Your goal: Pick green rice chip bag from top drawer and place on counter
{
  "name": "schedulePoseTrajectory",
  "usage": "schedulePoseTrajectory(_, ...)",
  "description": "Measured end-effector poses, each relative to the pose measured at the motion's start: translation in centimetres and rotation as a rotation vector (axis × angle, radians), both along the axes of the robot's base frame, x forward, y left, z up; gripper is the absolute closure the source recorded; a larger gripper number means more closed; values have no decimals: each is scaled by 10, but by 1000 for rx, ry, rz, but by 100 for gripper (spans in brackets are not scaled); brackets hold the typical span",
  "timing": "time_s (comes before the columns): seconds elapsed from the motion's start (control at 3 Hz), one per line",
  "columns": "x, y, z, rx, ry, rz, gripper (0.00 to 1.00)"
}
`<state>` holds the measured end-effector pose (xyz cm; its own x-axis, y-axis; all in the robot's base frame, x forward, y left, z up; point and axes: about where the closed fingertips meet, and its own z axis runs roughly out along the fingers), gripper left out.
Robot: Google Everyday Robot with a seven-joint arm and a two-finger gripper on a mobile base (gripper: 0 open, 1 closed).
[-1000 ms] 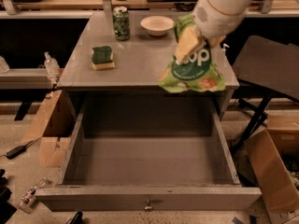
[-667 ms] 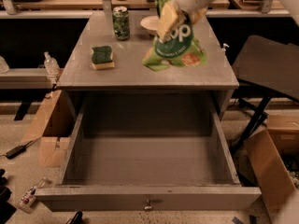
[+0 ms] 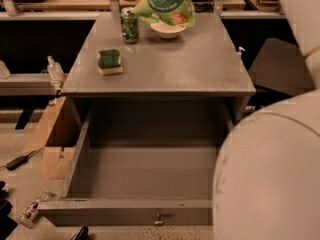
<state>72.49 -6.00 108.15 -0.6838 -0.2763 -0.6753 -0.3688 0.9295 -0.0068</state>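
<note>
A wrinkly light-green foil rice chip bag (image 3: 167,4) hangs at 12 o'clock over the far edge of the flat grey counter (image 3: 170,64), above a white bowl (image 3: 168,30). The gripper sits out of frame past the top edge, shut on the bag. The robot's bulky white arm (image 3: 270,179) fills 4 o'clock beside the open grey metal top drawer (image 3: 125,211)

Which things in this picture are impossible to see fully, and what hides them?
Gripper: outside the camera view, presumably past the top edge above the green rice chip bag, whose top is cut off too.
Top drawer: right side hidden by the white robot arm.
White bowl: partly behind the bag; contents unseen.
</note>
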Motion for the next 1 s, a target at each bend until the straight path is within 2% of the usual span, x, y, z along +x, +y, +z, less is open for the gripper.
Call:
schedulePoseTrajectory(0.33, 34, -37, -8, 113, -49, -81, 100)
schedulePoseTrajectory(0.67, 67, -80, -63, 221, -15, -153, 100)
schedulePoseTrajectory(1.0, 70, -87, -76, 219, -1, -163, 82)
